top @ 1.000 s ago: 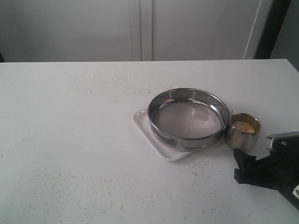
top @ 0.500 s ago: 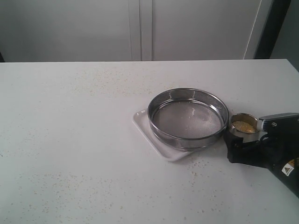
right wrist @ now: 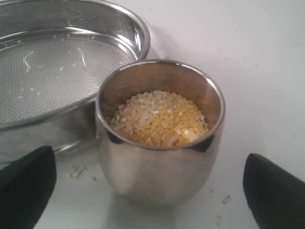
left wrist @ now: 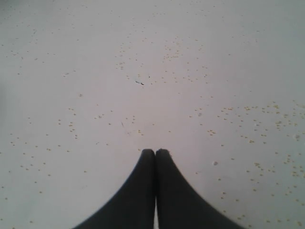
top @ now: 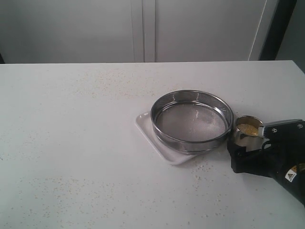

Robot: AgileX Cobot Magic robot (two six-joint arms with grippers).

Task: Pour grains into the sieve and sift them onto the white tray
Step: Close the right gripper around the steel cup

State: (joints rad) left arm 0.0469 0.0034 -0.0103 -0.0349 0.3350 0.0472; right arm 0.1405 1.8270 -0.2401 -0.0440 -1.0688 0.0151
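Right gripper [right wrist: 150, 185] spread around the small rounded steel cup [right wrist: 143, 164] of loose golden-yellow grains [right wrist: 159, 119]; slick walls, probably best squeezed mid-height.

Right gripper [top: 244, 147]: shifted from the near right of the scene leftward and farther in. Jaws spread wide, now flanking the steel cup [top: 239, 134]. Cup's lower wall newly hidden behind the gripper.
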